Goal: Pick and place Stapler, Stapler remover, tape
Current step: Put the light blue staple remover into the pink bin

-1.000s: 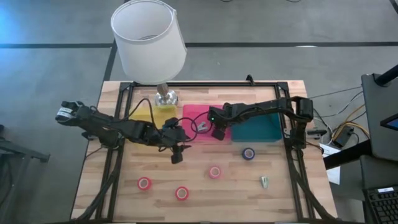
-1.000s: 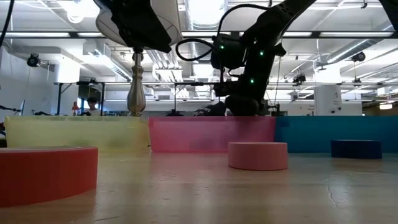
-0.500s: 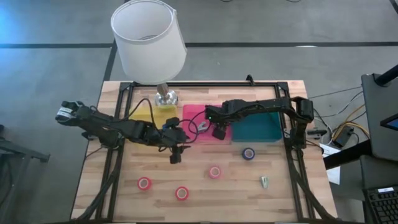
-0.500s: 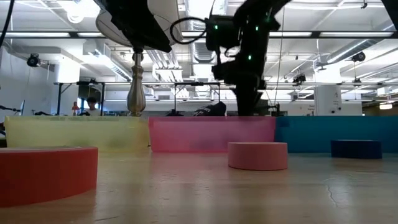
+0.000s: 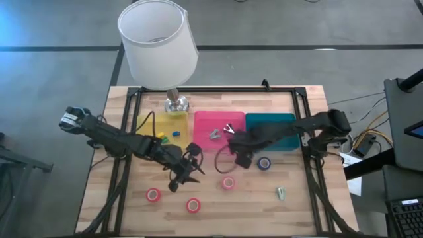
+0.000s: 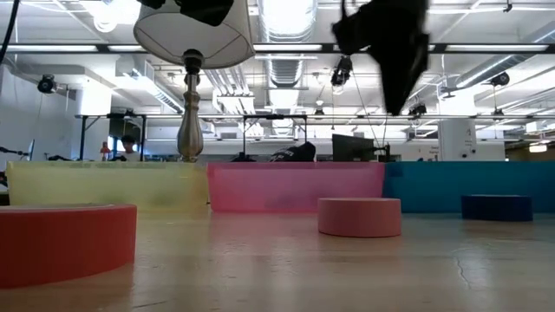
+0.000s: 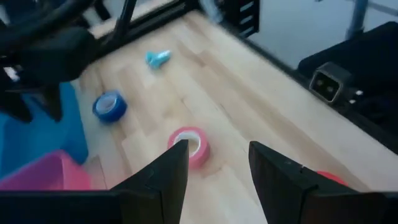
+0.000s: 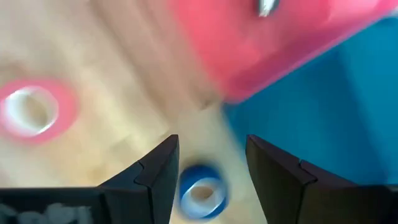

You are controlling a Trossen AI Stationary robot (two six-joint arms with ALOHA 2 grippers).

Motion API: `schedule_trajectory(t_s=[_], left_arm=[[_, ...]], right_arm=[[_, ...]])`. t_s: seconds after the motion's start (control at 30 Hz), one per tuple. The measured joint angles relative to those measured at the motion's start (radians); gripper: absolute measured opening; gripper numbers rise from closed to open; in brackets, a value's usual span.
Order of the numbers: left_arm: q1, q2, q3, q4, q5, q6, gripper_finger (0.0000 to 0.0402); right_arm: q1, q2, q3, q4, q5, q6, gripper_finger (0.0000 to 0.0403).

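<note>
**The right arm leaves the pink tray**

The right gripper is empty, its fingers spread, by the blue tape at about 3 o'clock on the table. I think it wants the grey-green item further right. The left gripper is spread and empty too, near the red tapes at 6 o'clock.

Count: three red tapes, one blue. Three trays: yellow, pink, blue. Two metal claws lie in the pink tray, so it likely sorts those.

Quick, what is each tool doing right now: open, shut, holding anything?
Left tool: open, holding nothing.
Right tool: open, holding nothing.
</note>
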State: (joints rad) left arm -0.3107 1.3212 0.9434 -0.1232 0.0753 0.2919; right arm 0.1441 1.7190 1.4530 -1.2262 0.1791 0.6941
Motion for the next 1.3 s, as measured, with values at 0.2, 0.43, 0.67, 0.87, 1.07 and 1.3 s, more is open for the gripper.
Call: schedule_trajectory(t_s=[0.2,0.43,0.67,0.87,1.07,1.3], left_arm=[[-0.001,0.0,-0.018,0.041,-0.062,0.022,0.0172],[-0.001,0.0,-0.018,0.044,-0.091,0.038,0.0172],[0.005,0.0,-0.018,0.053,-0.14,0.042,0.0172],[0.012,0.0,-0.018,0.058,-0.173,0.04,0.0172],[0.014,0.0,-0.018,0.062,-0.174,0.036,0.0172],[0.014,0.0,-0.028,0.063,-0.174,-0.006,0.0172]], right_arm=[[0.149,-0.102,-0.151,0.003,-0.093,0.311,0.018],[0.362,-0.169,-0.346,0.062,-0.252,0.694,0.0179],[0.534,-0.163,-0.491,0.321,-0.364,1.043,0.0178],[0.592,-0.154,-0.525,0.315,-0.375,1.211,0.0178],[0.594,-0.154,-0.529,0.316,-0.365,1.278,0.0178],[0.594,-0.153,-0.566,0.374,-0.363,1.342,0.0178]])
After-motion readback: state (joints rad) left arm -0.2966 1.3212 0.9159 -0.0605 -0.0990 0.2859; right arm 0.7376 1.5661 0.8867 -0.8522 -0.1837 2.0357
